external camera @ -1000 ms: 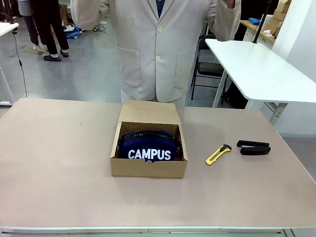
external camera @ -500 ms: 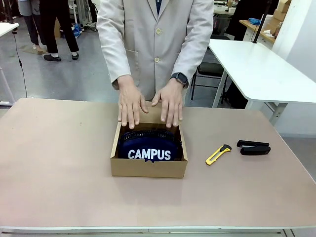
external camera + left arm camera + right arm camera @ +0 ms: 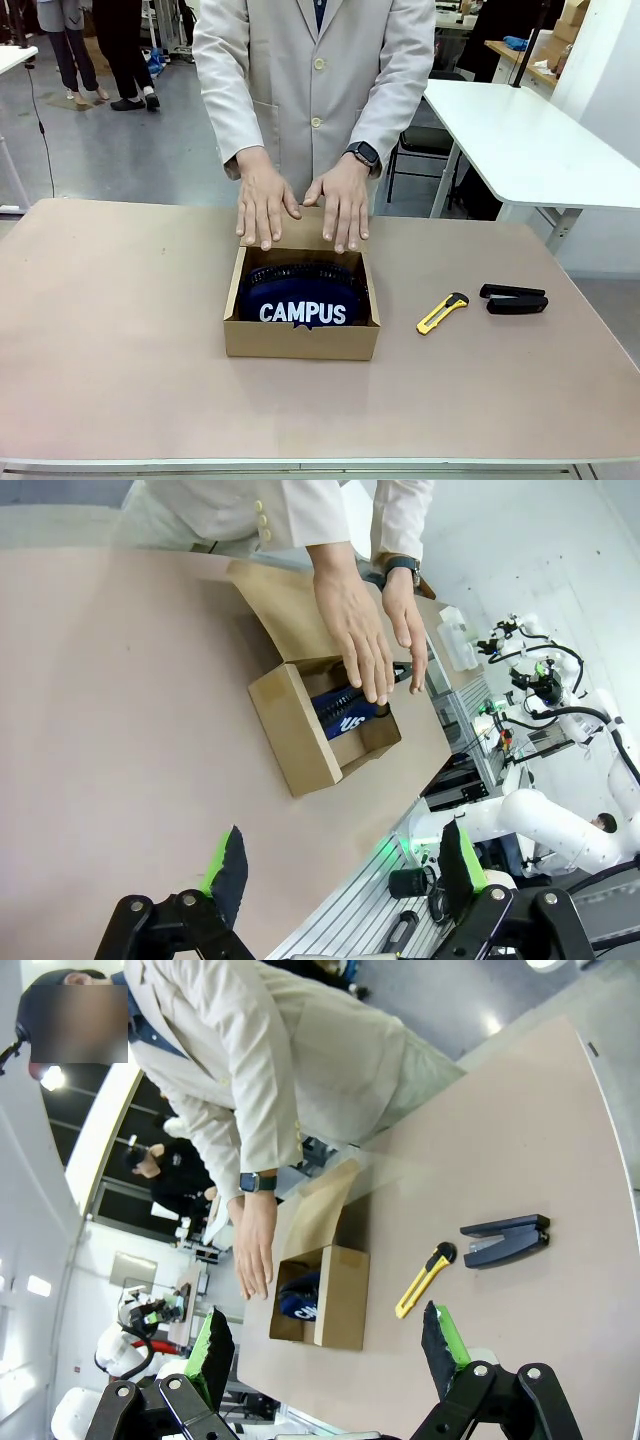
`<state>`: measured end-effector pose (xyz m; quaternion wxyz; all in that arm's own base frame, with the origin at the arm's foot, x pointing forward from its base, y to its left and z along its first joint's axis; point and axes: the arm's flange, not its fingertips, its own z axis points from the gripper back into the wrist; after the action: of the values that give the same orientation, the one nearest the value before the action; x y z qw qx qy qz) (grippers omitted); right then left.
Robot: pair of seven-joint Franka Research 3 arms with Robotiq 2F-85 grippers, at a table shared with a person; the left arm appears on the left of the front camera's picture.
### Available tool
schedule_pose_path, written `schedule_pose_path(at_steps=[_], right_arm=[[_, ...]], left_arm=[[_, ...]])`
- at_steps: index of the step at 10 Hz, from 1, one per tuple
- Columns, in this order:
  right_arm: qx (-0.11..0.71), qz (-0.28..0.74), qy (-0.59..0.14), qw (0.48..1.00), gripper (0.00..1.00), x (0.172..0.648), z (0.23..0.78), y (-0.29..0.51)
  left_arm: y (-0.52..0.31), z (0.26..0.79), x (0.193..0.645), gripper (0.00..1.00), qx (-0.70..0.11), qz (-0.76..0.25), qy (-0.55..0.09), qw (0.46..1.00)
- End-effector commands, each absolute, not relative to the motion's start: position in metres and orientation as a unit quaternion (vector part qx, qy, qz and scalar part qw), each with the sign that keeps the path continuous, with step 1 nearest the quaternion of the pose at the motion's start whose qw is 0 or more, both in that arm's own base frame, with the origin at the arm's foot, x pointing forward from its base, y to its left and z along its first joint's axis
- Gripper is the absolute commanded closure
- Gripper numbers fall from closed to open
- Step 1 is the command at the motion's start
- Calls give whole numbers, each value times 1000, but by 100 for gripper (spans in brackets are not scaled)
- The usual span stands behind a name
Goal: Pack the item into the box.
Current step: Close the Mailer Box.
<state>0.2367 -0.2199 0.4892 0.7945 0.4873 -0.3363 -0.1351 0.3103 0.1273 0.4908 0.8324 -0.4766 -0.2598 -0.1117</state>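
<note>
Hovering palms down, a person's hands [image 3: 264, 203] seem set to shut the box [image 3: 300, 342] over the item [image 3: 303, 303], beyond your left end effector [image 3: 342, 855] and right end effector [image 3: 328, 1340], both wide, empty.

"CAMPUS" stands in big white capitals on the front of the navy-blue pouch [image 3: 303, 312], which lies in the cardboard box [image 3: 300, 343]. In the left wrist view its last letters, "US", read above the box wall. In the right wrist view the lettering is too small to read.

Grey floor [image 3: 180, 150] — white side table [image 3: 520, 140]
</note>
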Motion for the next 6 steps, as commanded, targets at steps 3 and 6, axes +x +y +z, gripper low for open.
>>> schedule_pose_path(at_steps=[3, 6], right_arm=[[496, -109, -347, 788, 0, 296, 489, -138], [509, -133, -358, 771, 0, 341, 453, -48]], left_arm=[[56, 479, 356, 0, -559, -106, -238, 787], [2, 427, 393, 0, -604, -58, -169, 777]])
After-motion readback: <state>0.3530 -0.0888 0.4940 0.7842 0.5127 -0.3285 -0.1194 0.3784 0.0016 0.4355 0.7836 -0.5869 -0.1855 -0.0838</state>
